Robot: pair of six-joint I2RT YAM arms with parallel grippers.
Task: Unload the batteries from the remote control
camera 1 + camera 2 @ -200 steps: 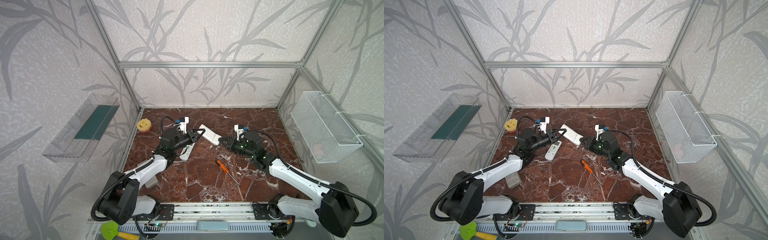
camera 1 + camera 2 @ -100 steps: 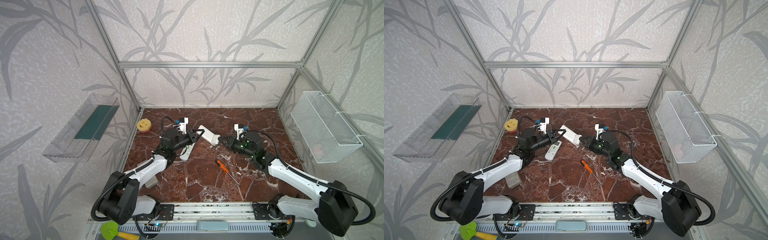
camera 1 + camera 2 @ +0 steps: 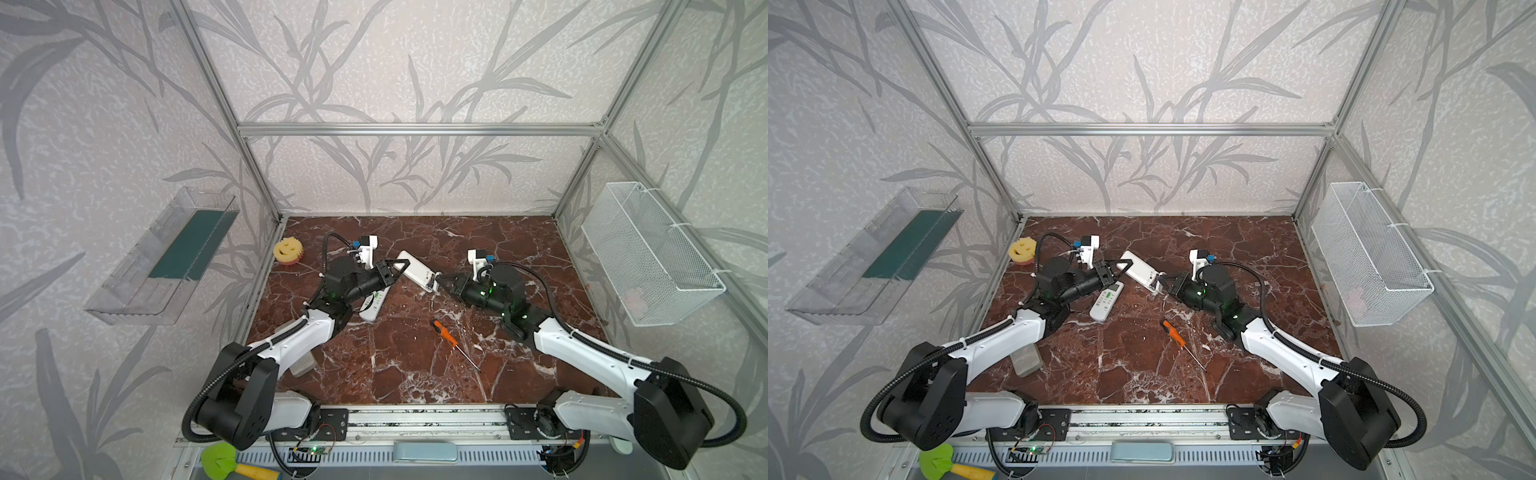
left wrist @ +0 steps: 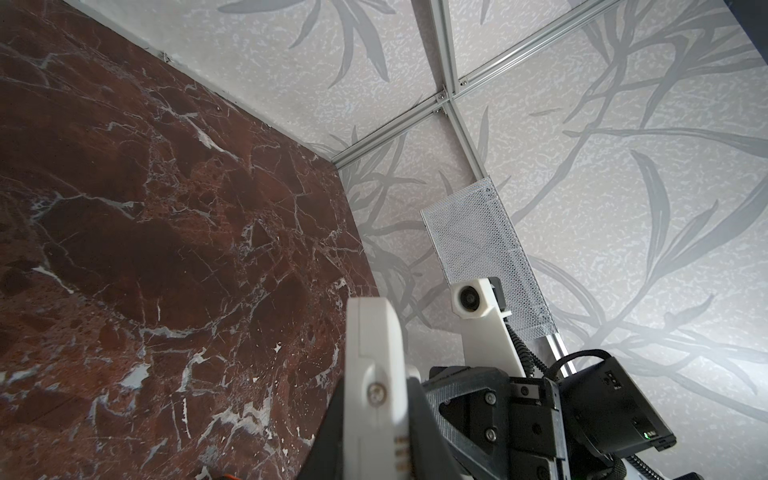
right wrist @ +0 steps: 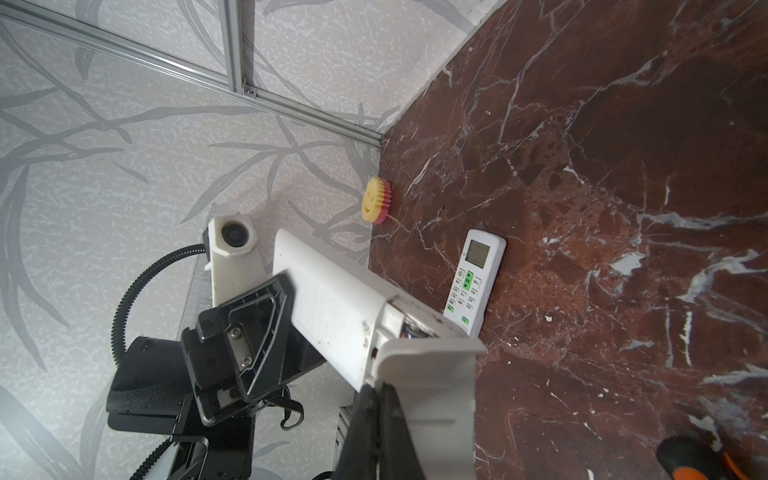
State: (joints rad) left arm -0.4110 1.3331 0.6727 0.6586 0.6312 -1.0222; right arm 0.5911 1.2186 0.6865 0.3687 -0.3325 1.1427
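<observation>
At centre of both top views: both arms stretched well above table, forearms converging. Left gripper [image 3: 400, 266] clamped on upper-left end of white remote [image 3: 417, 272], which is held tilted above table [image 3: 415, 374]. Right gripper [image 3: 436, 281], fingers together, tips at loose cover [image 5: 428, 386] on lower-right end. Batteries [image 5: 409, 331]: dark sliver in gap under cover.

- Red-brown marble worktop [image 3: 415, 374].
- Smiley sponge [image 3: 287, 251], at 10 o'clock by the corner.
- Button-faced remote [image 3: 376, 302], at 9 o'clock.
- Orange-handled screwdriver [image 3: 446, 334], at 5 o'clock near the centre.
- Grey block [image 3: 1026, 359], at 8 o'clock.
</observation>
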